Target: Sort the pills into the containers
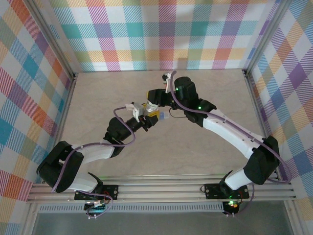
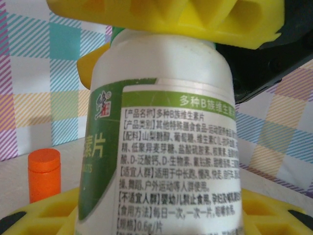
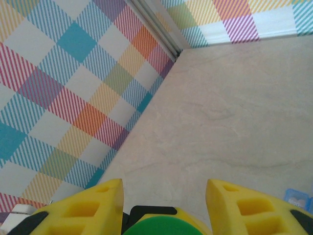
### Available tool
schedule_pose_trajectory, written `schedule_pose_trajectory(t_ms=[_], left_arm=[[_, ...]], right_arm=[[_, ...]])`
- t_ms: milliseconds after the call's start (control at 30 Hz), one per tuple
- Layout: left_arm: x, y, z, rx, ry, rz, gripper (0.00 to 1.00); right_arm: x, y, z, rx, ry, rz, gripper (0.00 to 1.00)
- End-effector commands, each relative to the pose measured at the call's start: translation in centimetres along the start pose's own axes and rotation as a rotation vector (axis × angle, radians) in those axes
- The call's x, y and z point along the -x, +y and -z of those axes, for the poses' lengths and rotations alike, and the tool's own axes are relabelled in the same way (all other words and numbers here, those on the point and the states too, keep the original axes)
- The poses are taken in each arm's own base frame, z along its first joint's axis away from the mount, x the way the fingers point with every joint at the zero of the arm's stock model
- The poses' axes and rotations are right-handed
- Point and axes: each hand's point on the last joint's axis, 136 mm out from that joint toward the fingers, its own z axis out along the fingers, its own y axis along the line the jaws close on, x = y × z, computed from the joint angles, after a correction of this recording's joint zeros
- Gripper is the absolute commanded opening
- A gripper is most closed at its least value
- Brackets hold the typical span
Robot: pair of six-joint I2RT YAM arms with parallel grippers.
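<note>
My left gripper (image 2: pixel 156 218) is shut on the white bottle (image 2: pixel 161 137) with the green label, holding it upright above the table's middle. Its yellow fingers (image 2: pixel 39 215) show at both lower corners. My right gripper (image 3: pixel 164 205) reaches in from the right, nearly level, shut on the bottle's green cap (image 3: pixel 157 229), with its yellow fingers (image 2: pixel 166 17) covering the cap. In the top view the two grippers meet, left (image 1: pixel 145 119) and right (image 1: pixel 152 105). A corner of the pale-blue pill box (image 3: pixel 298 199) lies on the table just beside them. The pills are out of view.
An orange bottle (image 2: pixel 44 174) stands on the beige table (image 1: pixel 195 147) to the left of the held bottle. Plaid walls (image 1: pixel 161 34) and metal rails close the workspace on three sides. The pill box (image 1: pixel 164 118) sits right of the grippers.
</note>
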Motion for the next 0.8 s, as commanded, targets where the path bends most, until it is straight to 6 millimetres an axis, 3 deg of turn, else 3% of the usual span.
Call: schedule_pose_trajectory(t_ms=[0, 233, 433, 767], left_arm=[[2.9, -1.4, -0.4, -0.067, -0.084, -0.025, 0.0], [1.7, -0.8, -1.0, -0.043, -0.011, -0.007, 0.0], [0.5, -0.2, -1.1, -0.014, 0.041, 0.0, 0.0], [0.4, 0.1, -1.3, -0.002, 0.053, 0.0, 0.0]], right_arm=[[1.4, 0.4, 1.5, -0.008, -0.09, 0.099, 0.0], [2.2, -3.4, 3.7, -0.258, -0.142, 0.33, 0.0], [2.9, -6.8, 5.3, -0.502, -0.08, 0.526, 0.0], [4.1, -7.7, 7.2, -0.625, -0.04, 0.68, 0.0]])
